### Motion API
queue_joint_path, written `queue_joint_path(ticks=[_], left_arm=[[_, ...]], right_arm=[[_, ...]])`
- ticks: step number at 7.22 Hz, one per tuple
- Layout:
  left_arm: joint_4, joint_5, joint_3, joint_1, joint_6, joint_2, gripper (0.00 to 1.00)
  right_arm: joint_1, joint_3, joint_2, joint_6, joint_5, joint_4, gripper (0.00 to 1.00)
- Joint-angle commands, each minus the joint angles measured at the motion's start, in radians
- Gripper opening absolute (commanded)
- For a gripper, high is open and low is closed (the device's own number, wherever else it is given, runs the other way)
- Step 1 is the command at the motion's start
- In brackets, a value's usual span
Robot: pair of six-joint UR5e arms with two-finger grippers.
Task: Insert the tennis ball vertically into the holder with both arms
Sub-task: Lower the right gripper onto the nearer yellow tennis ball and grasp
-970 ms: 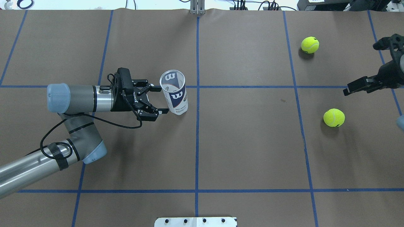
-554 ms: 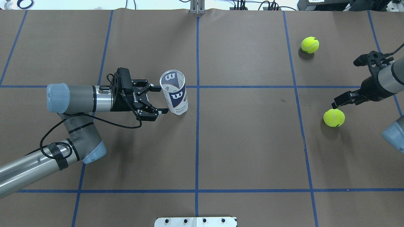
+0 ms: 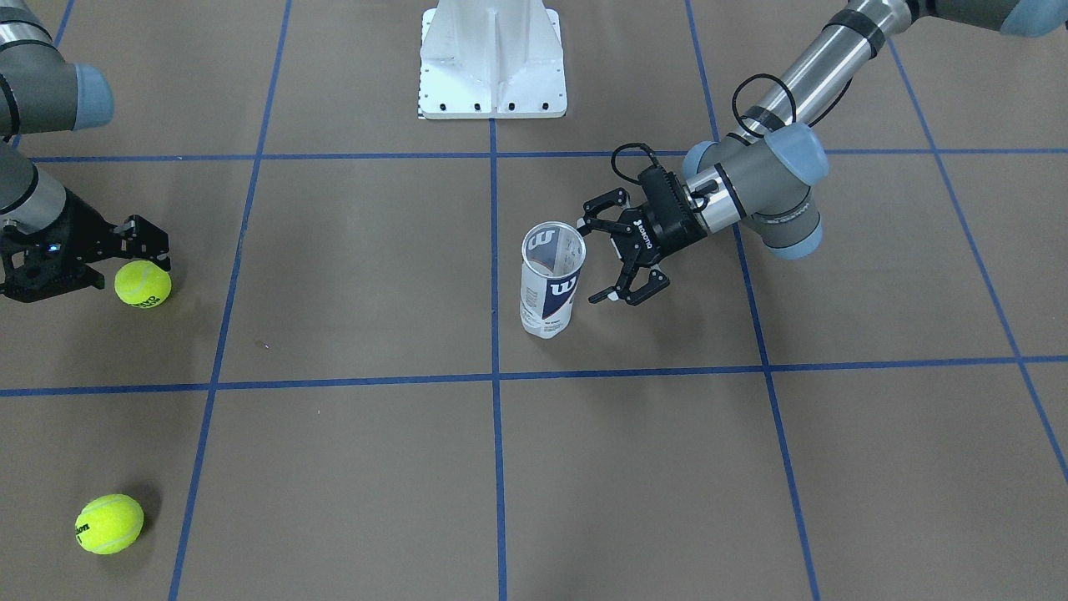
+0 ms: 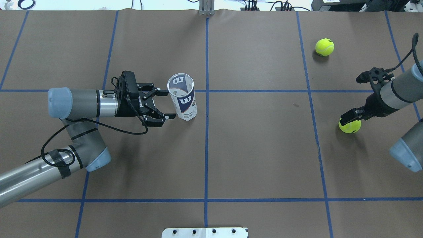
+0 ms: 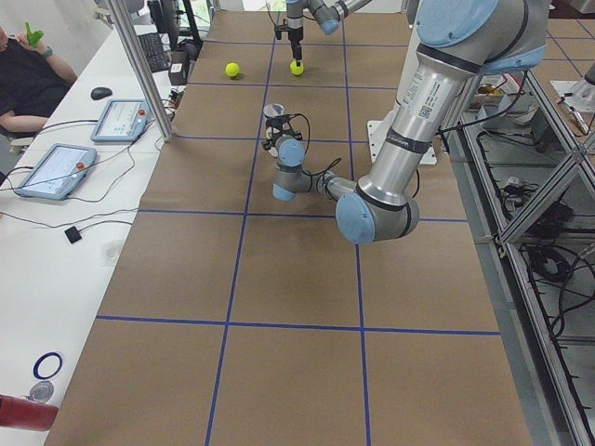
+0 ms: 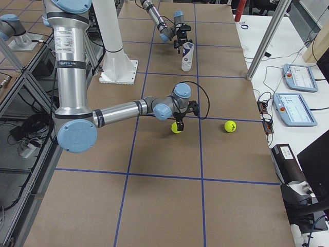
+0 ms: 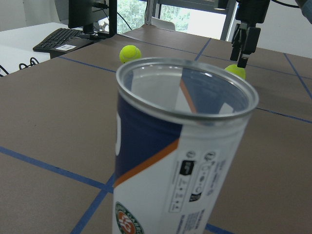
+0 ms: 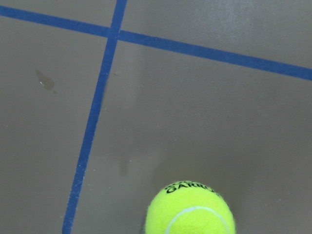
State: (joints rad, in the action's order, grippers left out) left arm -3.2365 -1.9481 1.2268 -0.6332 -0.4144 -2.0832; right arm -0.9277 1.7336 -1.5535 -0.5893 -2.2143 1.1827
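Since a second ago the right gripper (image 4: pixel 351 116) has swung in from the table's edge and dropped over the nearer tennis ball (image 4: pixel 350 127). It hangs just above the ball, and we cannot tell whether its jaws are spread. Our left gripper (image 4: pixel 168 104) has not shifted: jaws spread, fingertips just beside the holder (image 4: pixel 184 99). We see that clear tube standing upright on the brown table (image 4: pixel 257 148), mouth up, by a blue tape crossing. A second tennis ball (image 4: pixel 324 47) lies well apart.
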Motion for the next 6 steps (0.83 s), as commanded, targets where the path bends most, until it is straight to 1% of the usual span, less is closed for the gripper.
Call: queue_joint_path(ticks=[1,6], left_arm=[[0.0,0.0,-0.001,0.0,0.0,0.002,0.99],[-0.002,0.0,-0.001,0.0,0.0,0.003,0.99]], right_arm=[[0.01,-0.014,0.006,0.005,0.021,0.0,0.99],[0.024,-0.062,0.046,0.005,0.021,0.0,0.99]])
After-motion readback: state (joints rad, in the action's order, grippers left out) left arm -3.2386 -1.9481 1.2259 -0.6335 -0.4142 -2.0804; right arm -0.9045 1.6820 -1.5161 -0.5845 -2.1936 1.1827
